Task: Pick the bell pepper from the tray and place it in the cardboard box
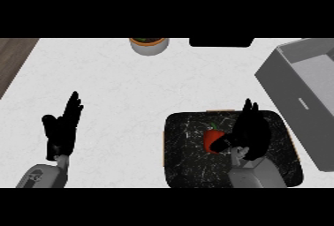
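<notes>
Right hand [251, 130]: over the dark tray [189, 172], thumb and fingers closing beside the red bell pepper [212, 140], touching its right side, not yet wrapped round it. Pepper: lying on the tray. Step: grasping; next, likely a lift and carry to the grey box [287, 79] at right. Left hand [62, 128]: held open above the white surface [163, 84].

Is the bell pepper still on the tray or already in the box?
On the tray: the bell pepper lies on the dark tray, beside the right hand.
</notes>
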